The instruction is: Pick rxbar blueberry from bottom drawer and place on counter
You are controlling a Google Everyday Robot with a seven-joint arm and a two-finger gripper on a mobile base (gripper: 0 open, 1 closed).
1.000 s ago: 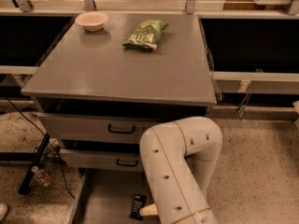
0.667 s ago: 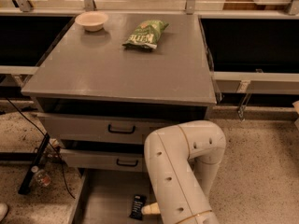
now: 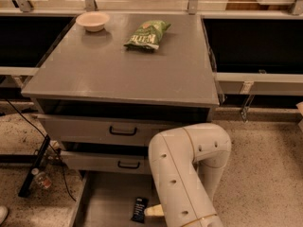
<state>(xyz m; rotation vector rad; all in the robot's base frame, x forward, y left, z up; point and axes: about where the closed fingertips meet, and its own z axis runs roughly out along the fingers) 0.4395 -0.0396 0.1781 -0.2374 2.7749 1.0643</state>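
The rxbar blueberry, a small dark bar with pale lettering, lies flat on the floor of the pulled-out bottom drawer at the lower edge of the camera view. My white arm bends down over the drawer and hides most of my gripper. Only a pale tip of it shows, right beside the bar's right edge. The bar still rests on the drawer floor. Above the drawers spreads the grey counter.
On the counter's far side lie a green chip bag and a small white bowl. The two upper drawers with black handles stand slightly open. A black cable and a bottle lie on the speckled floor at left.
My arm has shifted slightly to the right. The bar lies where it was.
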